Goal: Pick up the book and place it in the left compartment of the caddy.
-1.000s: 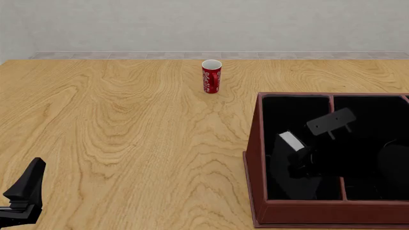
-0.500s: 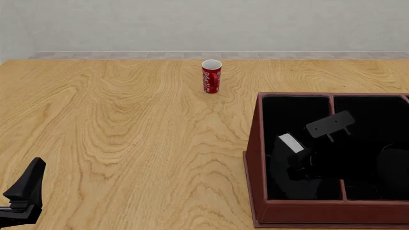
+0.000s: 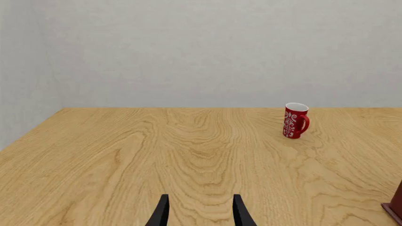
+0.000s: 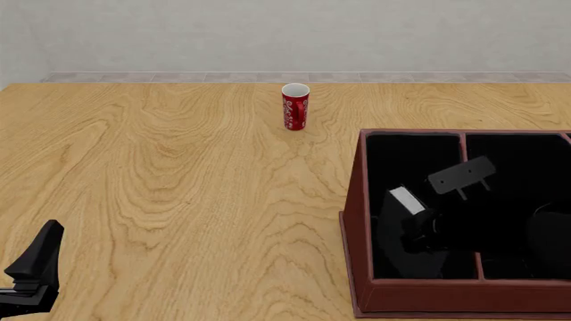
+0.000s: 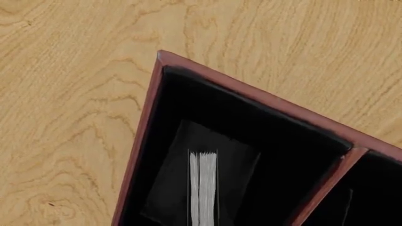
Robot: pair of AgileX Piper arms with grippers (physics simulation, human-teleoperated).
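The dark red-brown caddy stands at the front right of the table; its rim also shows in the right wrist view. The black book stands tilted inside the long left compartment, white page edges up. In the right wrist view the book is centred over that compartment. My right gripper is down in the compartment, shut on the book; its fingers are hard to make out against the black. My left gripper is open and empty at the front left, its fingers apart.
A red cup with white pattern stands at the back middle of the table, also in the left wrist view. A divider separates the caddy's right sections. A caddy corner edges into the left wrist view.
My right arm has sunk slightly, and the book with it, deeper into the left compartment. The left arm has not moved.
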